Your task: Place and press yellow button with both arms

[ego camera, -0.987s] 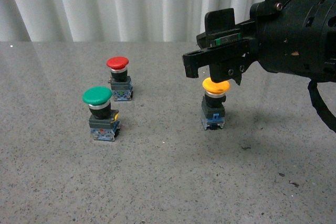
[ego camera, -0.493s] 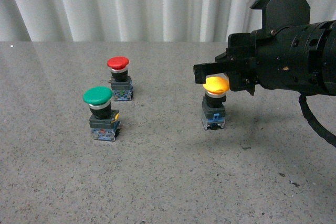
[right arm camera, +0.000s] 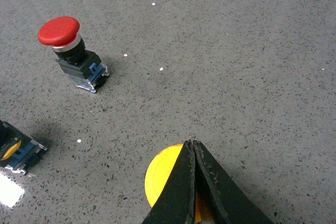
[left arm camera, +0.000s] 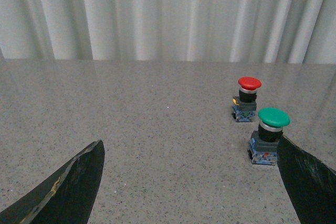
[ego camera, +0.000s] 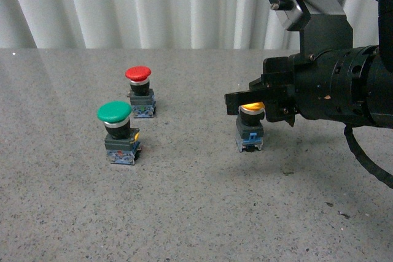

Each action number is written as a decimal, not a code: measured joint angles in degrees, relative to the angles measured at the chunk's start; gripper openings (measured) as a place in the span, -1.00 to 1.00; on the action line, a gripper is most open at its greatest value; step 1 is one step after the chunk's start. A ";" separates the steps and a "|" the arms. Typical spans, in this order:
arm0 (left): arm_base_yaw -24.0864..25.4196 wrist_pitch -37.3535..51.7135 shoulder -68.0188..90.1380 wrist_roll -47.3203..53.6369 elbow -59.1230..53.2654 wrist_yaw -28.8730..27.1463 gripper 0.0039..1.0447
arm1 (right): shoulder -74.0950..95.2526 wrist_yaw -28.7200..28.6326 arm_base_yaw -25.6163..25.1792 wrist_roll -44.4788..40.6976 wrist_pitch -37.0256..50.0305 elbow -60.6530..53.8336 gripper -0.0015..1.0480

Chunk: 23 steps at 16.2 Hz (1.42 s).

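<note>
Curtains (ego camera: 153,4) hang behind the far edge of the grey desk (ego camera: 184,213) in the front view. The yellow button (ego camera: 250,129) stands upright right of centre, about midway between the far and near edges. The right end effector (ego camera: 229,100) reaches in from the right edge with its fingers closed together. It lies across the top of the yellow cap, so only a sliver of yellow shows beneath it, and it looks to be touching the cap. The green button (ego camera: 115,128) and the red button (ego camera: 139,90) stand well apart from it toward the left edge, the red one nearer the far edge.

In the left wrist view, the left end effector (left arm camera: 190,142) is spread wide and holds nothing, with bare desk between its fingers. The green and red buttons stand beyond one finger, the green one nearer.

In the right wrist view, the two black fingers are pressed shut against each other, gripping nothing, with their tips over the yellow cap. The red button stands well apart.
</note>
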 joint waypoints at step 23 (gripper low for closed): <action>0.00 0.00 0.00 0.00 0.00 0.00 0.88 | -56.08 12.72 -12.33 9.86 -7.50 -25.90 -0.97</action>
